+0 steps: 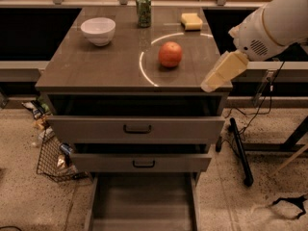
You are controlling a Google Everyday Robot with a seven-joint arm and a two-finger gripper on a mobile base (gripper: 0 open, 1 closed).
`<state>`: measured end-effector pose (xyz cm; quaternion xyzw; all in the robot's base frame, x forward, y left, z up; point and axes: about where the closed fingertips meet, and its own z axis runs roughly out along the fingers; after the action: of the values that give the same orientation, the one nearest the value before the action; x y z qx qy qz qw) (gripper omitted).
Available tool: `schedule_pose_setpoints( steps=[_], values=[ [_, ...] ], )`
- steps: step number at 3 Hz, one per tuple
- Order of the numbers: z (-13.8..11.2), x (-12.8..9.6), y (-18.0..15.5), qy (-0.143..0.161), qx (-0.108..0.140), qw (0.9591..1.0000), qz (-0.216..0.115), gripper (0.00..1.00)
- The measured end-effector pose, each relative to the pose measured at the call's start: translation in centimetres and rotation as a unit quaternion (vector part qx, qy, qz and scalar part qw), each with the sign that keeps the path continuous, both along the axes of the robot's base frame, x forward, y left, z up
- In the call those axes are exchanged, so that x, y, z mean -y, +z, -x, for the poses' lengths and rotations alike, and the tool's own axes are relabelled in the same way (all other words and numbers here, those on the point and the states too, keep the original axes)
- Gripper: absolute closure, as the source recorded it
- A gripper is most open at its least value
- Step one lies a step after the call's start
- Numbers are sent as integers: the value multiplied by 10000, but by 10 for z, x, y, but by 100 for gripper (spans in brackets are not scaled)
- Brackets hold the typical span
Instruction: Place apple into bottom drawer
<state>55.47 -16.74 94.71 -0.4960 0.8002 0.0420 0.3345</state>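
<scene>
The red-orange apple (170,54) sits on the cabinet top (96,66), right of centre, inside a bright ring of light. The bottom drawer (142,201) is pulled far out at the foot of the cabinet, and the part of its floor in view is bare. My gripper (214,78), beige on a white arm, hangs over the cabinet top's right front corner, right of the apple and nearer the front, apart from it. Nothing shows in it.
A white bowl (98,30), a green can (143,9) and a yellow sponge (191,20) stand at the back of the top. The two upper drawers (137,129) are slightly open. A wire basket (53,155) with litter sits at the left, and a black bar (240,150) and cables lie on the floor at the right.
</scene>
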Motion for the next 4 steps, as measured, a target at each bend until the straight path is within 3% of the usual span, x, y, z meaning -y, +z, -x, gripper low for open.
schedule_pose_setpoints(
  steps=[2, 3, 4],
  values=[
    [-69, -27, -30, -206, 367, 9970, -646, 0],
    [-105, -35, -49, -314, 311, 9945, -955, 0],
    [-132, -49, -60, -238, 254, 9921, -1202, 0]
  ],
)
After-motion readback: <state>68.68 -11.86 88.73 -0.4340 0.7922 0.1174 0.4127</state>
